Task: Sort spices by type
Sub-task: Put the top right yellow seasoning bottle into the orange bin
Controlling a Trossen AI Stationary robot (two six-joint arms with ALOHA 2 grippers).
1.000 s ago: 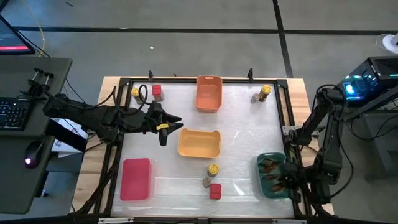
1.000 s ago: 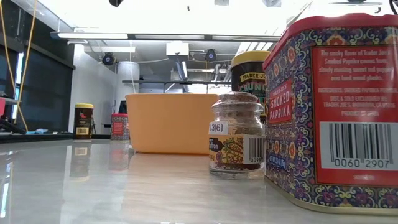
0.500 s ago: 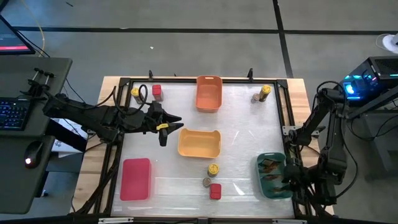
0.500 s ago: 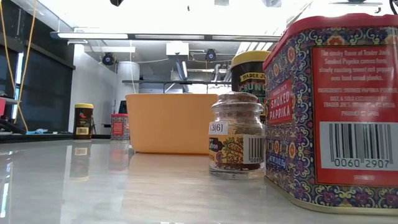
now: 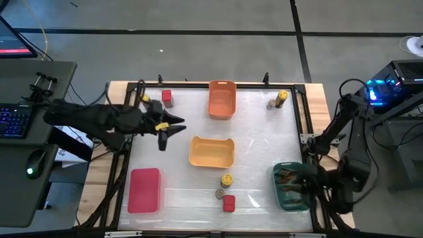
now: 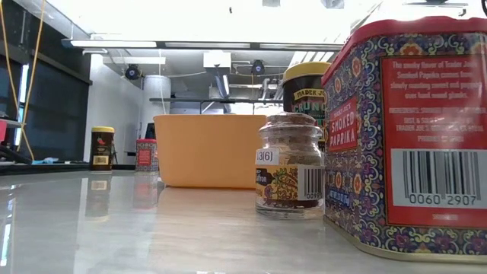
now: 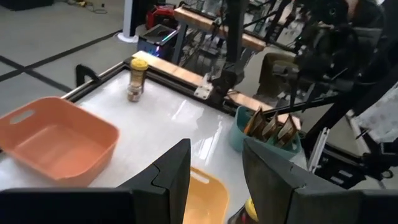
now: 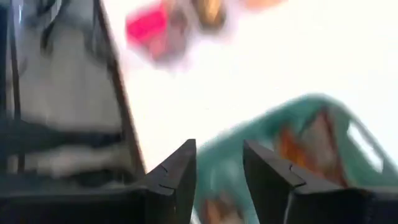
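Note:
Near the front edge stand three spices: a yellow-lidded jar, a short grey jar and a red tin. Another yellow-lidded jar and a red tin stand at the far left. A third yellow-lidded jar and a grey jar stand at the far right. Brownish packets stand on edge in the teal bin. My left gripper hangs open above the table's left side, holding nothing. My right gripper hangs open over the teal bin's right edge, also holding nothing.
An orange bin sits at the far middle, a yellow bin in the centre and a red bin at the near left. A dark frame runs around the table. Bare tabletop lies between the yellow and teal bins.
My left gripper has risen and drawn back toward the table's left edge. My right gripper has lifted up from the teal bin. The spices and bins have stayed where they were.

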